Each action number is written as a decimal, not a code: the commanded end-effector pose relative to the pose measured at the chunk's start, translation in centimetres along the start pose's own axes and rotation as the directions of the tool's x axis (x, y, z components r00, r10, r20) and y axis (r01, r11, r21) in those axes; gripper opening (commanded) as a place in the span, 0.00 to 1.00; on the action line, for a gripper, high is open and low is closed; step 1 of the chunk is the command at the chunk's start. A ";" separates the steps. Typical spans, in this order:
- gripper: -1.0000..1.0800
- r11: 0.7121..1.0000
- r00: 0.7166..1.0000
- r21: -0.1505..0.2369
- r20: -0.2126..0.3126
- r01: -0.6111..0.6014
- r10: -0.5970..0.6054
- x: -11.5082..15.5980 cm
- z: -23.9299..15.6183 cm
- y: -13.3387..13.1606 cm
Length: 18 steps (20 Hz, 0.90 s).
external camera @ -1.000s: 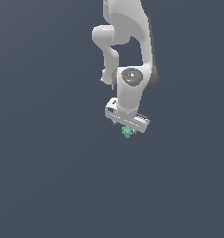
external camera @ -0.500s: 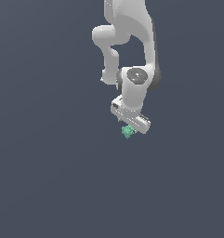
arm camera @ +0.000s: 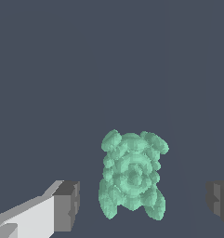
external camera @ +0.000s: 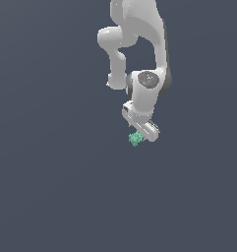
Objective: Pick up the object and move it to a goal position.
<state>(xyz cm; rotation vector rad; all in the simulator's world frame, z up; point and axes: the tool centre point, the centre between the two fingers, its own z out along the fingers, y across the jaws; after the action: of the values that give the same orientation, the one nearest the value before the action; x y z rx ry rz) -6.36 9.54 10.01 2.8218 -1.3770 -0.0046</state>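
Observation:
The object point(external camera: 134, 139) is a small teal-green knobbly lump, seen in the exterior view just below the white hand. My gripper point(external camera: 139, 136) hangs over it at the end of the white arm. In the wrist view the object point(arm camera: 132, 174) lies between my two grey fingertips point(arm camera: 68, 207), with a clear gap on each side. The gripper point(arm camera: 143, 204) is open and touches nothing. I cannot tell whether the object rests on the dark surface or is off it.
A uniform dark grey-blue ground point(external camera: 51, 187) fills both views. The white arm point(external camera: 139, 44) comes down from the top of the exterior view. No other objects show.
The hand has turned about its wrist and shifted slightly toward the exterior view's right. The object stays in the same spot beneath it.

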 end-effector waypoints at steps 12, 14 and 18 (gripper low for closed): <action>0.96 0.999 0.999 0.003 -0.001 -0.055 0.055 -0.5 0.5 0.0; 0.96 0.998 0.998 0.003 -0.002 -0.055 0.055 -0.5 1.0 0.0; 0.96 0.998 0.998 0.003 -0.002 -0.057 0.057 -0.5 2.8 0.1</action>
<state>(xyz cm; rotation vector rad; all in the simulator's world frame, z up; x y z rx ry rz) -6.71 9.92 7.97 2.7837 -1.4572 0.0009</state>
